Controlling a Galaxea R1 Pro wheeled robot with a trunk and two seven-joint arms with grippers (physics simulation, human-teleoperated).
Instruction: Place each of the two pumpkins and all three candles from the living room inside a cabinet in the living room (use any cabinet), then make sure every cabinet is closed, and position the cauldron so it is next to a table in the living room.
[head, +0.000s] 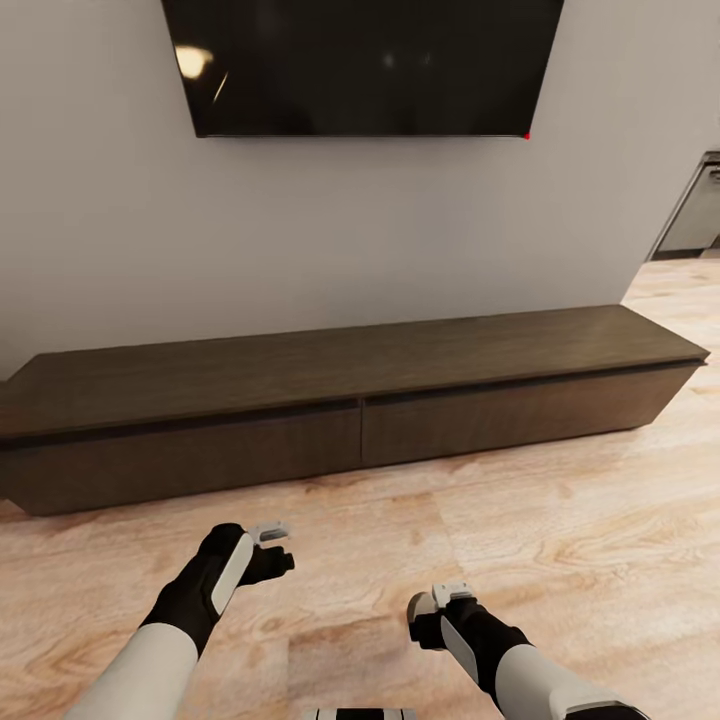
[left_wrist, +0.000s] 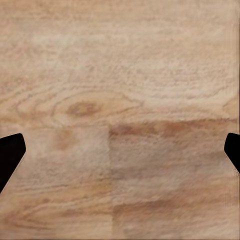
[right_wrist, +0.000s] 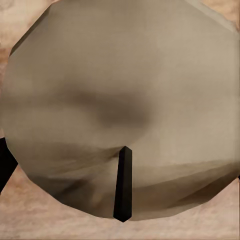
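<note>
1. The cabinet (head: 360, 400) runs across the middle of the head view, long, low, dark brown, against the pale wall. Both drawer fronts sit flush, closed; top is bare.
2. A black TV (head: 365, 65) hangs on the wall at upper centre of the frame, above the cabinet.
3. Wood floor (head: 560, 560) fills the lower part of the frame, light planks w/ visible grain.
4. The left gripper (head: 275, 552) is at lower left of centre in the head view, over the floor, well short of the cabinet. In the left wrist view its dark fingertips (left_wrist: 10, 152) sit at opposite edges of the frame, so it's spread wide, nothing btwn them but floor.
5. The right gripper (head: 440, 607) is at lower right of centre, also over the floor.
6. In the right wrist view a candle (right_wrist: 120, 100) takes up nearly the whole frame: grey-brown, paler round top, thin black wick (right_wrist: 122, 184). A dark fingertip (right_wrist: 6, 165) shows at the frame's edge beside it, so the right gripper looks clamped around the candle.
</note>
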